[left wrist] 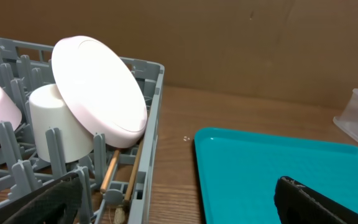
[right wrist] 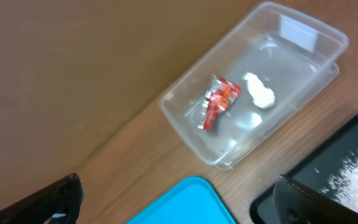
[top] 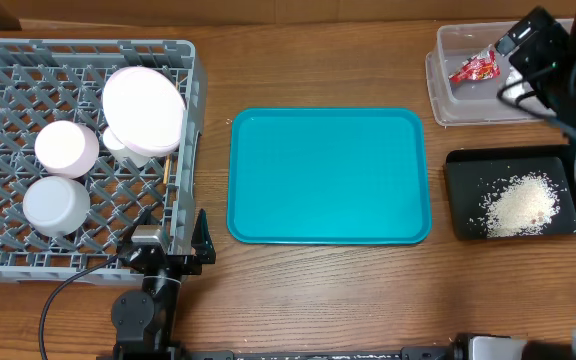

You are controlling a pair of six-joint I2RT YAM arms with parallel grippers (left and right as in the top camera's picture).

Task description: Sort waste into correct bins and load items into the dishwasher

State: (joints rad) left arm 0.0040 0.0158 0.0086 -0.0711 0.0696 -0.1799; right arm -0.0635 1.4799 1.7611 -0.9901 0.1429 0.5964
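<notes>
Robot lab bench, wood table (top: 318, 290), brown board backdrop (left wrist: 260, 43), arm base (top: 143, 315) w/ cable (top: 68, 288)

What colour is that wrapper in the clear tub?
Red; the wrapper shows best in the right wrist view.

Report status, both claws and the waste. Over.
Left claw open, right claw open, both empty. Wrapper, tissue in tub; rice in black tray. No obstruction seen.

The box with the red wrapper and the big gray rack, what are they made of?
The box looks like thin clear plastic, glossy: the wooden table shows through its walls. The rack looks like hard gray plastic, matte, moulded into an open lattice with pegs.
</notes>
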